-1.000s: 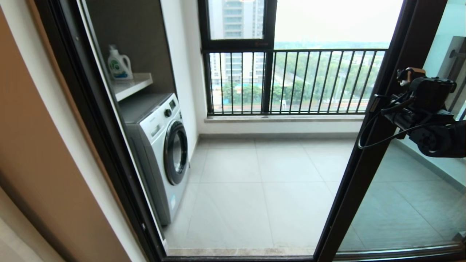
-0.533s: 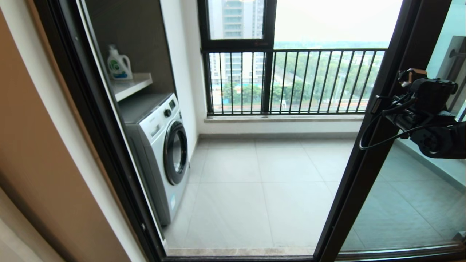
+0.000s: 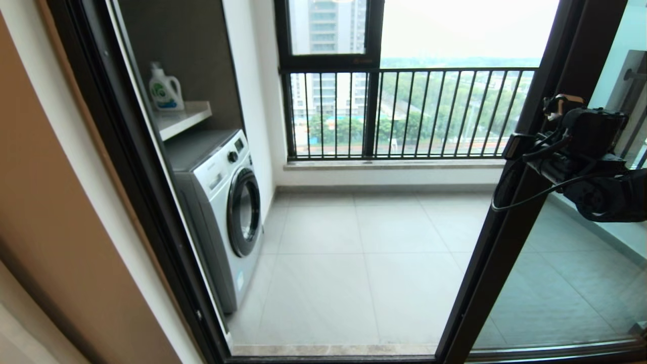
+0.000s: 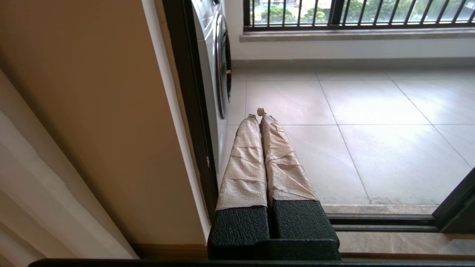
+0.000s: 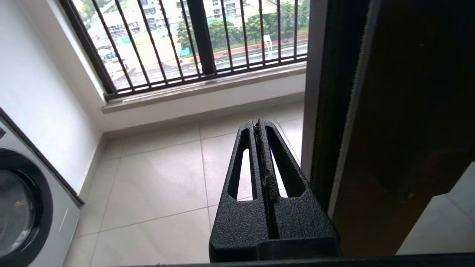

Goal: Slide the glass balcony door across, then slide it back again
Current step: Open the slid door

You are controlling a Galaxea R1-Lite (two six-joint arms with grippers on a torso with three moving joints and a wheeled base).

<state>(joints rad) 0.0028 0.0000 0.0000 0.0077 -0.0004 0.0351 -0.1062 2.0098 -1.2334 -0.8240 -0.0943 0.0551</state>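
We see the glass balcony door (image 3: 510, 237) standing at the right of the opening, its dark brown frame running floor to ceiling, long axis upright, leading edge facing left across the gap. Open tiled floor (image 3: 364, 263) lies between that edge and the left door jamb (image 3: 151, 202); the washing machine (image 3: 222, 212) sits beyond the jamb. Our right gripper (image 5: 259, 124) has its fingers pressed together, empty, just beside the door's leading edge at mid height. Our left gripper (image 4: 258, 113), paper-wrapped fingers (image 4: 245, 163) closed together, hangs low near the left jamb.
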